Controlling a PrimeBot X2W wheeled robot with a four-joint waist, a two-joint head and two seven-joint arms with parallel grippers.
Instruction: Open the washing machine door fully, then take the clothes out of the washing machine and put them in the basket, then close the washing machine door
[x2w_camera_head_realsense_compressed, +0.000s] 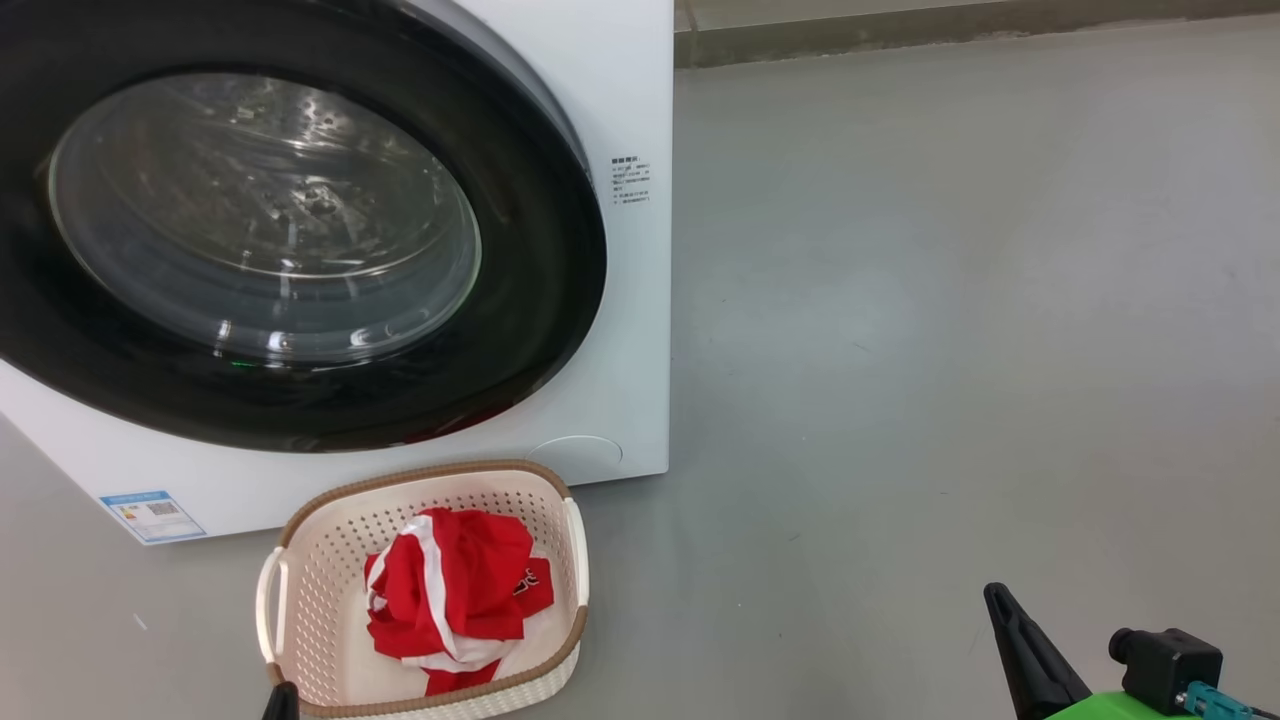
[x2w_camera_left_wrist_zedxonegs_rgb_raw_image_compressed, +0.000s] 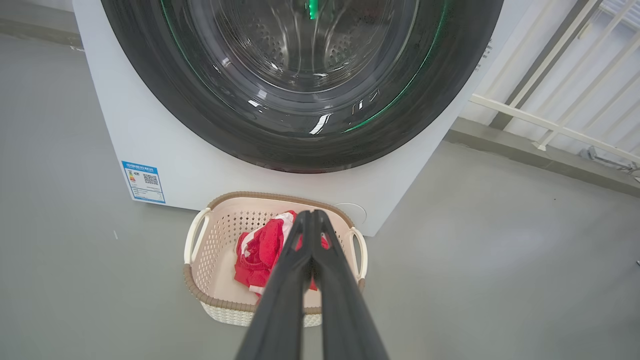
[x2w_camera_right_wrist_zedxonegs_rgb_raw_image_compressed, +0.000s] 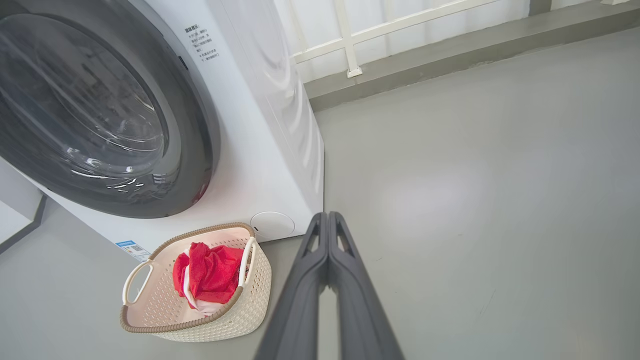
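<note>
The left gripper (x2w_camera_left_wrist_zedxonegs_rgb_raw_image_compressed: 311, 214) is squeezed tight. Its two long dark fingers press together and there is nothing between them. In its own wrist view the fingers cross in front of the basket (x2w_camera_left_wrist_zedxonegs_rgb_raw_image_compressed: 197, 280), and the tips point to 12 o'clock, at the washing machine (x2w_camera_left_wrist_zedxonegs_rgb_raw_image_compressed: 150, 140). The right gripper (x2w_camera_right_wrist_zedxonegs_rgb_raw_image_compressed: 327, 216) is squeezed tight too and holds nothing. In the head view its dark tip pokes up at 5 o'clock, over the bare grey floor (x2w_camera_head_realsense_compressed: 950, 300), well apart from the basket. The tip of the left gripper peeks in at 7 o'clock, just beside the near corner of the basket. The big round door (x2w_camera_head_realsense_compressed: 265, 215) lies flat against the front of the white machine, and the shiny drum shows through its glass. The basket sits on the floor at 6 o'clock from the door, just in front of the machine. The red and white clothes (x2w_camera_head_realsense_compressed: 450, 590) lie bunched up inside the basket. A small blue sticker (x2w_camera_head_realsense_compressed: 152, 514) is on the machine at 10 o'clock from the basket. A round cap (x2w_camera_head_realsense_compressed: 575, 452) is on the machine at 1 o'clock from the basket. In the left wrist view a white rail (x2w_camera_left_wrist_zedxonegs_rgb_raw_image_compressed: 550, 125) stands at 2 o'clock.
</note>
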